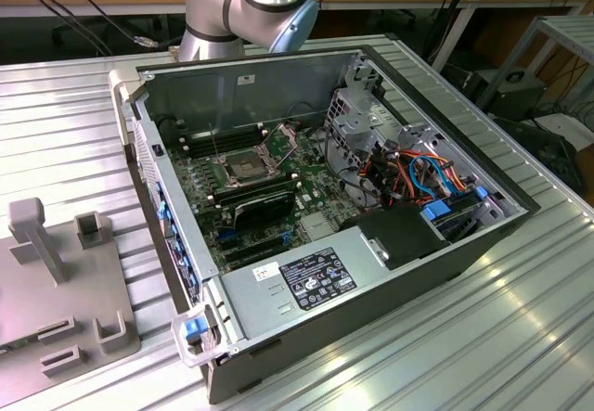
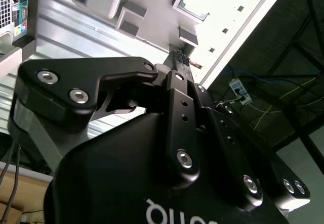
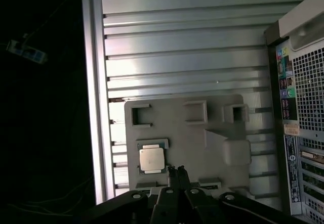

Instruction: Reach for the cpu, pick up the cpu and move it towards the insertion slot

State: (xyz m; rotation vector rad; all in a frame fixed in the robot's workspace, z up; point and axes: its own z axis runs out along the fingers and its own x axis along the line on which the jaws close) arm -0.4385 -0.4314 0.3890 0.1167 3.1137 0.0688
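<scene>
The cpu (image 3: 152,159) is a small silvery square lying flat in a raised holder on the grey fixture plate (image 3: 177,133), which rests on the ribbed metal table. In the first wrist view my gripper (image 3: 175,170) hangs above the plate, just beside the cpu, with its black fingertips close together and nothing between them. The second wrist view looks along the gripper (image 2: 181,57) toward the same plate. The insertion slot (image 1: 243,167), a square socket with a silvery frame and a dark centre, sits on the motherboard inside the open computer case (image 1: 418,244).
The fixture plate (image 1: 56,272) lies at the exterior view's left, with upright grey posts (image 1: 32,235) on it. The case's rear panel (image 3: 304,107) stands next to the plate. Inside the case are a black card (image 1: 264,205), drive cages and coloured cables (image 1: 418,174). The arm's base (image 1: 251,3) rises behind.
</scene>
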